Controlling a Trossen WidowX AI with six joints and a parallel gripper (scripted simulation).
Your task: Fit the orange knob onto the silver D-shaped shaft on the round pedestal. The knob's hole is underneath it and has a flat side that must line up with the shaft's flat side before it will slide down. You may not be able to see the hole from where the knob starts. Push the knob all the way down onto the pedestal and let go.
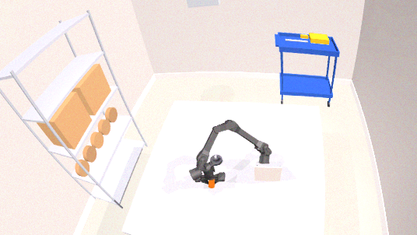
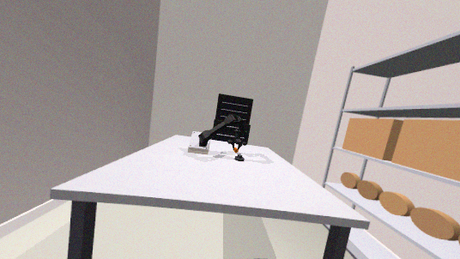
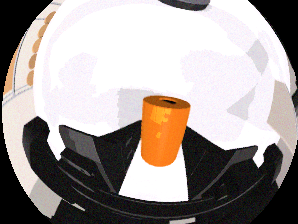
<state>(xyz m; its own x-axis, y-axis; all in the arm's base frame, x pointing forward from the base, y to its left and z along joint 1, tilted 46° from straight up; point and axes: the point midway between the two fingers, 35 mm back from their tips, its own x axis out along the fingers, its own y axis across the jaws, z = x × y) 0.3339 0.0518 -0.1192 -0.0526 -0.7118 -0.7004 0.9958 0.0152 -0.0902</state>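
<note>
Knob [image 1: 212, 184] [image 2: 236, 150] [image 3: 164, 132], showing plain orange; trolley [image 1: 307, 85], showing blue; box on trolley [image 1: 319, 38], showing yellow; tabletop [image 1: 233, 210] [image 2: 206, 180], showing white; arm [image 1: 245, 134] [image 2: 219, 128], showing dark grey to black
</note>
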